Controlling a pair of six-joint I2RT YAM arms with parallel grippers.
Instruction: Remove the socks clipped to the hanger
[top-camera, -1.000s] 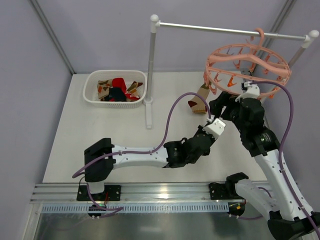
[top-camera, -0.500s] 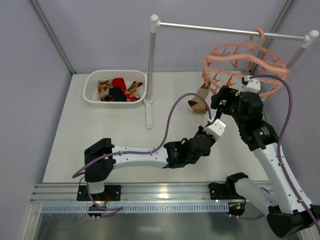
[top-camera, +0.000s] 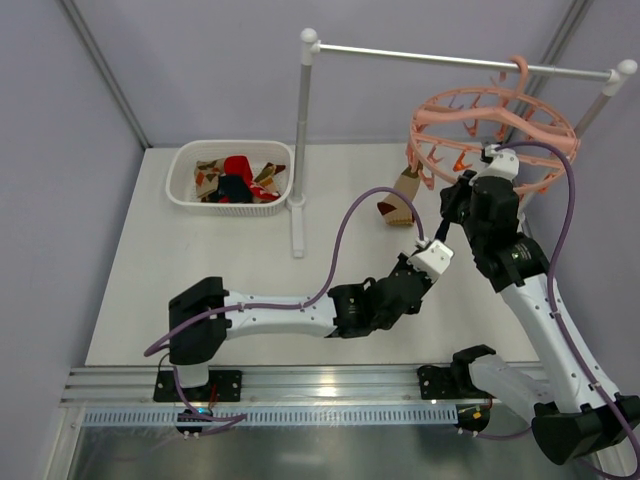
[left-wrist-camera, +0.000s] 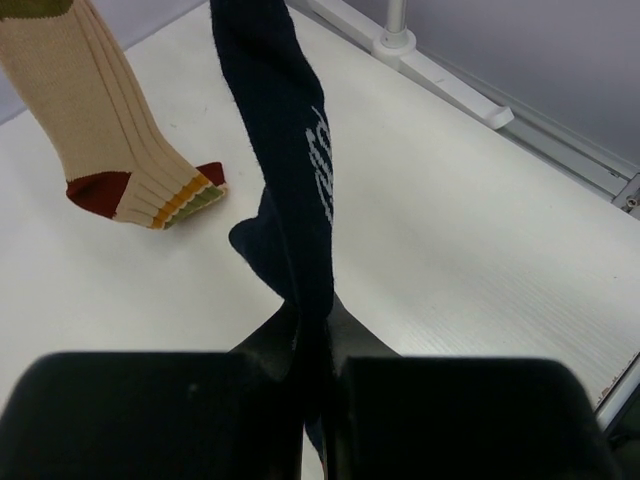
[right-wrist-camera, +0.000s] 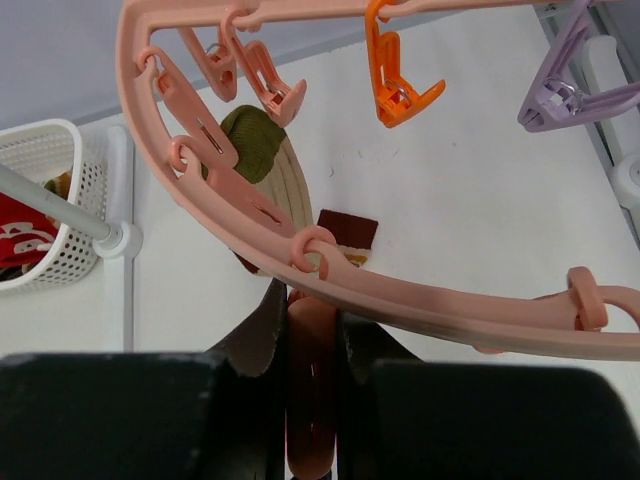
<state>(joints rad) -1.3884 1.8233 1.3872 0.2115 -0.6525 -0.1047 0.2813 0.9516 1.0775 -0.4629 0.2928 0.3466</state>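
Observation:
The salmon-pink ring hanger (top-camera: 495, 125) hangs by its hook from the white rail. A dark navy sock (left-wrist-camera: 290, 180) drops from it, and my left gripper (left-wrist-camera: 312, 320) is shut on the sock's lower part. A tan ribbed sock (left-wrist-camera: 100, 110) with a red toe and olive cuff (right-wrist-camera: 285, 185) hangs beside it, still clipped. My right gripper (right-wrist-camera: 312, 310) sits just under the ring (right-wrist-camera: 450, 310), shut on a pink clip peg (right-wrist-camera: 312, 380). In the top view the right gripper (top-camera: 455, 190) is at the ring's near edge, and the left gripper (top-camera: 438, 240) is right below it.
A white basket (top-camera: 185, 195) with several socks stands at the back left. The white rail stand's post (top-camera: 300, 150) rises beside it, its foot on the table. An orange peg (right-wrist-camera: 395, 85) and a purple peg (right-wrist-camera: 570, 95) dangle from the ring.
My right gripper moved toward the hanger's near rim and closed on a pink peg. The left arm kept still, holding the navy sock.

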